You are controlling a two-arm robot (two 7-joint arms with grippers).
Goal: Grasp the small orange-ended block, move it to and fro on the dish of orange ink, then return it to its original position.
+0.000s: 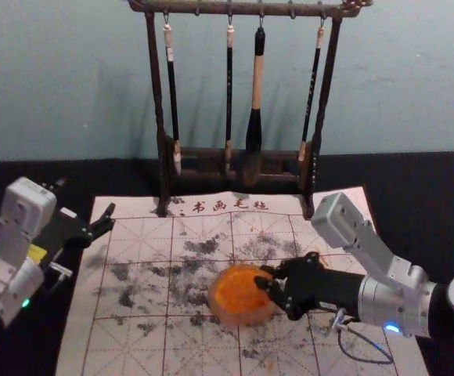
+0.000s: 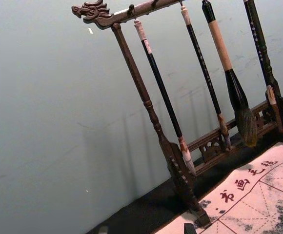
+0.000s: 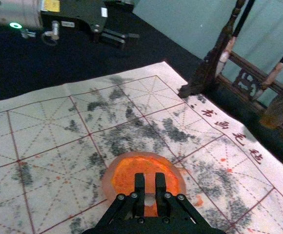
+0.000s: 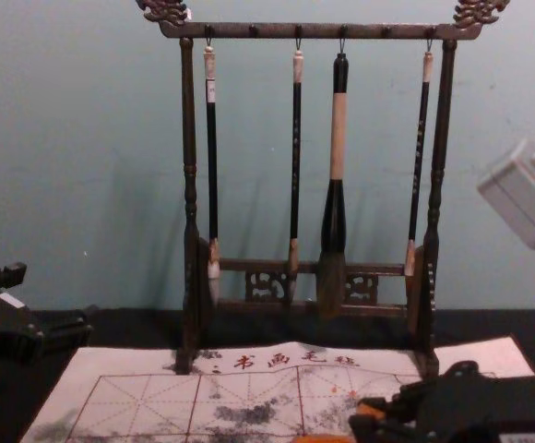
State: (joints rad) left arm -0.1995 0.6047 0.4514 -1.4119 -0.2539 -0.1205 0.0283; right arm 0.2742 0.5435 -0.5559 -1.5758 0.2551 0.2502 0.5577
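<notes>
My right gripper (image 1: 271, 285) reaches in from the right over the dish of orange ink (image 1: 228, 310) on the felt mat. In the right wrist view, the right gripper (image 3: 150, 195) is shut on the small block (image 3: 150, 182), whose upper part looks pale orange between the two black fingers; its lower end is over the orange ink in the dish (image 3: 113, 181). Whether it touches the ink I cannot tell. The chest view has an orange bit of the block (image 4: 371, 408) by the right gripper (image 4: 378, 417). My left gripper (image 1: 94, 210) stays parked at the left, its fingers apart.
A gridded calligraphy mat (image 1: 133, 270) with black ink smudges lies on the black table (image 1: 415, 211). Behind it stands a dark wooden rack (image 1: 158, 102) with several hanging brushes, the largest (image 1: 256, 102) near the middle.
</notes>
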